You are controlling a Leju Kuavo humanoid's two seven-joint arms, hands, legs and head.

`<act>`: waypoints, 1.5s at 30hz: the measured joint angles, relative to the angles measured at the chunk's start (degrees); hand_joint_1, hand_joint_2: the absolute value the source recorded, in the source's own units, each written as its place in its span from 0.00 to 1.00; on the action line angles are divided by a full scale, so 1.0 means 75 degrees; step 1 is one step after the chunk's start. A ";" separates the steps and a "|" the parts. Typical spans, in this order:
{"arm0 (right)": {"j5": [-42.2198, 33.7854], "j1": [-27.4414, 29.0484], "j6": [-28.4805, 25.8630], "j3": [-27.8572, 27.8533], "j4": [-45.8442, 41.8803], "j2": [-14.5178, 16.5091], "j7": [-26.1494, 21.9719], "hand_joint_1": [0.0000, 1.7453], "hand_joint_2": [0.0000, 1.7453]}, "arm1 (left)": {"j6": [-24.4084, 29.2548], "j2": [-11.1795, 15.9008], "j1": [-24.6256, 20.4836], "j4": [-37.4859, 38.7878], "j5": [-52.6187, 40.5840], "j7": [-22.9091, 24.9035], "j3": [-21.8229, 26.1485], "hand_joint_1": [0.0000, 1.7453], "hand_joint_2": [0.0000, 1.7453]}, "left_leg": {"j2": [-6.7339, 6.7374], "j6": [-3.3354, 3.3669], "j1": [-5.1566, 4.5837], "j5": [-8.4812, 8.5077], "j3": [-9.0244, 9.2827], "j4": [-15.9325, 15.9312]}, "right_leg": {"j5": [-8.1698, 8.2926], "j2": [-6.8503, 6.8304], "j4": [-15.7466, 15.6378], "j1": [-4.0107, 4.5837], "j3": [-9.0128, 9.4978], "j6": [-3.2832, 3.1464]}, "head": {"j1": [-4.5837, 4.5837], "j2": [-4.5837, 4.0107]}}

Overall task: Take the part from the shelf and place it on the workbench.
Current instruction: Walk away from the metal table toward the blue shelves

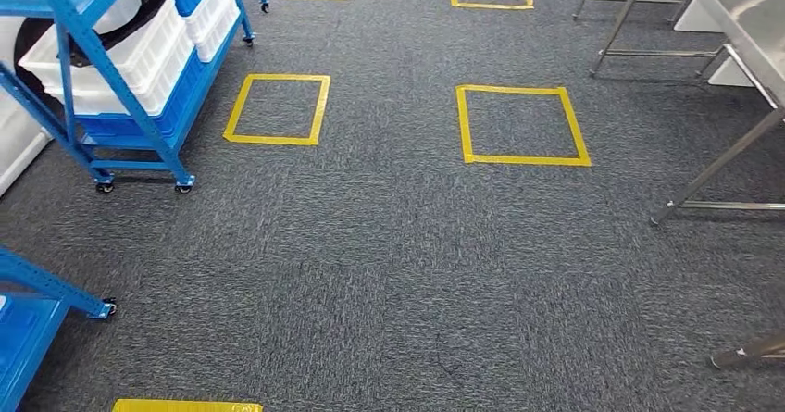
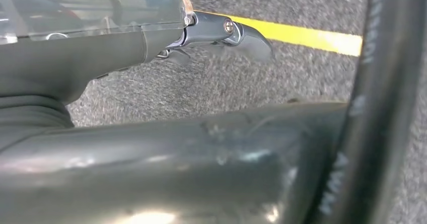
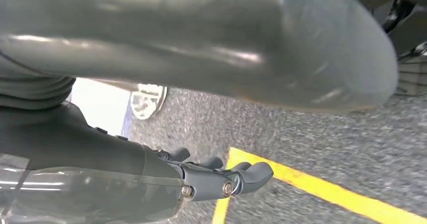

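Ahead, the head view looks down on speckled dark grey carpet point(image 1: 389, 264) marked with squares of yellow floor tape point(image 1: 521, 125): two full squares in the middle ground, two more cut off at the far edge, and a solid yellow strip point(image 1: 185, 405) at the near edge. On the left stands a blue metal shelf trolley on small castors point(image 1: 139, 148), carrying white plastic crates point(image 1: 120, 56) stacked over blue ones. A black curved part point(image 1: 139, 14) lies in the top white crate, partly hidden by the blue frame; whether this is the part to be fetched cannot be told for sure. A second blue shelf frame point(image 1: 46, 287) enters at the near left corner. On the right, the steel legs and shiny top of a metal workbench point(image 1: 741, 14) run along the edge, well apart from the trolley.

From the left wrist, the left hand point(image 2: 216, 35) hangs over the carpet with a yellow tape line beyond it; the fingers reach outward with nothing between them, so it looks open and empty. A thick black cable point(image 2: 382, 103) crosses close to the lens, with pale lettering too blurred to read.

From the right wrist, the right hand point(image 3: 221, 176) hangs above a corner of yellow tape, its dark fingers gently curved, apart, and holding nothing. A white shoe point(image 3: 147, 100) of a person stands on the carpet nearby
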 joint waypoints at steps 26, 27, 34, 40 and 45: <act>-0.0077 -0.0085 -0.0123 -0.0116 0.0001 0.0117 -0.0340 0.00 0.00 | 0.0490 0.0026 0.0012 -0.0006 0.0047 -0.0176 0.0074 0.00 0.00 | -0.0077 0.0088 -0.0006 0.0410 0.0458 -0.0982 | -0.0049 0.0260 0.0376 -0.0137 -0.0276 0.0084 | 0.0001 0.0000; -0.0058 -0.0083 -0.0110 -0.0117 0.0003 0.0129 -0.0334 0.00 0.00 | 0.0501 0.0024 0.0012 -0.0006 0.0035 -0.0182 0.0074 0.00 0.00 | -0.0064 0.0074 -0.0007 0.0125 0.0241 -0.0478 | -0.0043 0.0216 0.0376 -0.0119 -0.0295 0.0056 | 0.0001 0.0000; 0.0047 -0.0082 -0.0004 -0.0117 0.0042 0.0184 -0.0251 0.00 0.00 | 0.0525 0.0017 0.0003 -0.0006 -0.0026 -0.0165 0.0071 0.00 0.00 | 0.0418 0.0141 -0.0058 0.0583 0.0860 -0.1345 | -0.0120 -0.0213 0.0495 -0.0017 -0.0313 0.0089 | 0.0002 0.0000; 0.0051 -0.0121 0.0000 -0.0117 0.0044 0.0202 -0.0250 0.00 0.00 | 0.0538 0.0008 -0.0003 -0.0006 -0.0023 -0.0160 0.0068 0.00 0.00 | 0.0237 0.0396 -0.0066 0.0769 0.1010 -0.1818 | -0.0389 -0.0176 0.0772 -0.0044 -0.0363 0.0328 | 0.0002 0.0000; 0.0054 -0.0083 0.0001 -0.0117 0.0052 0.0202 -0.0248 0.00 0.00 | 0.0538 0.0006 -0.0022 -0.0008 -0.0023 -0.0155 0.0068 0.00 0.00 | -0.0157 0.0455 -0.0057 0.0859 0.0923 -0.1834 | -0.1216 0.0298 0.2581 -0.0197 -0.1205 0.0454 | 0.0002 0.0000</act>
